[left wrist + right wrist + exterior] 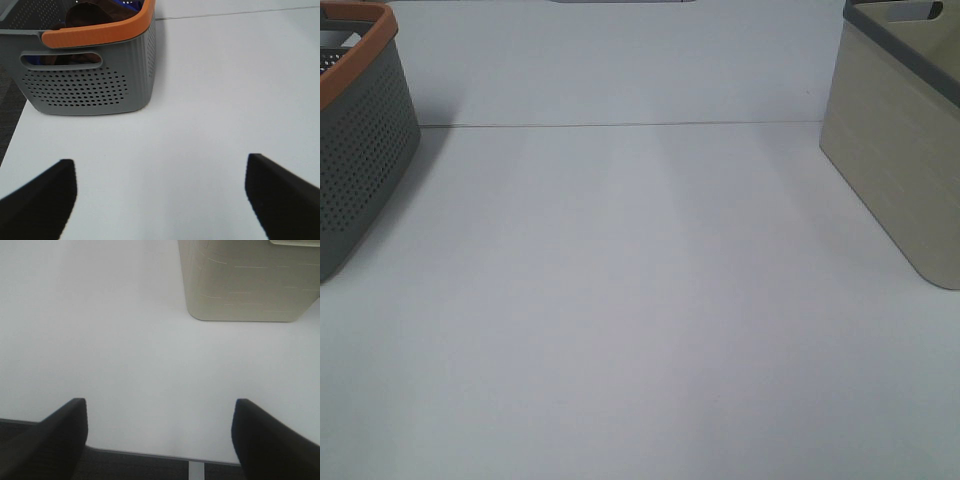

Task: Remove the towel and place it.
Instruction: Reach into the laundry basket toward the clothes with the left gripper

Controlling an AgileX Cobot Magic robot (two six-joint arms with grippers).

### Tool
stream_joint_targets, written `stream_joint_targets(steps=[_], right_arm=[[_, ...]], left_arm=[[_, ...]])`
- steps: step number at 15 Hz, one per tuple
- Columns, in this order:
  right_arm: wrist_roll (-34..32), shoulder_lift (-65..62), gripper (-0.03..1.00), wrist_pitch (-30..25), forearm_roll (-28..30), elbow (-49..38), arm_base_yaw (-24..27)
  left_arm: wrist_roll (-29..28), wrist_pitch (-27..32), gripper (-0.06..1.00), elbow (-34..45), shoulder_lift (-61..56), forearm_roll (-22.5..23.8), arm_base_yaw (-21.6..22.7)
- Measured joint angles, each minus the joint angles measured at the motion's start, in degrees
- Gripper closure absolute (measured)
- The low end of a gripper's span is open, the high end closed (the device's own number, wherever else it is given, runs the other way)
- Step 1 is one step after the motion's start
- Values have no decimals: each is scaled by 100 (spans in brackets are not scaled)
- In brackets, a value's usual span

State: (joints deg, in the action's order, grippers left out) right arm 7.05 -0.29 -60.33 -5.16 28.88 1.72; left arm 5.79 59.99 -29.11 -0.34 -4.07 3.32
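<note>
A grey perforated basket with an orange rim [360, 150] stands at the table's left edge; it also shows in the left wrist view [90, 75]. Dark brown cloth [87, 15], which may be the towel, lies inside it with a bit of blue beside it. My left gripper [160, 200] is open and empty, well above the table in front of the basket. My right gripper [159, 440] is open and empty over the table's near edge. Neither gripper shows in the exterior high view.
A beige bin with a grey rim [905, 140] stands at the right edge of the white table [640, 300]; it also shows in the right wrist view [245, 280]. A seam line [620, 125] runs across the table at the back.
</note>
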Motion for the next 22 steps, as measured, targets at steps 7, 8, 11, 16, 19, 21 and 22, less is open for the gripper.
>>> stream_joint_targets(steps=[7, 8, 11, 16, 19, 21, 22], right_arm=[[0, 0, 27, 0, 0, 0, 0], [0, 0, 27, 0, 0, 0, 0], [0, 0, 27, 0, 0, 0, 0], [0, 0, 27, 0, 0, 0, 0], [0, 0, 27, 0, 0, 0, 0], [0, 0, 27, 0, 0, 0, 0], [0, 0, 27, 0, 0, 0, 0]], left_arm=[[17, 0, -4, 0, 0, 0, 0], [17, 0, -4, 0, 0, 0, 0], [23, 0, -5, 0, 0, 0, 0], [23, 0, -5, 0, 0, 0, 0], [40, 0, -5, 0, 0, 0, 0], [80, 0, -5, 0, 0, 0, 0], [86, 46, -5, -17, 11, 0, 0]])
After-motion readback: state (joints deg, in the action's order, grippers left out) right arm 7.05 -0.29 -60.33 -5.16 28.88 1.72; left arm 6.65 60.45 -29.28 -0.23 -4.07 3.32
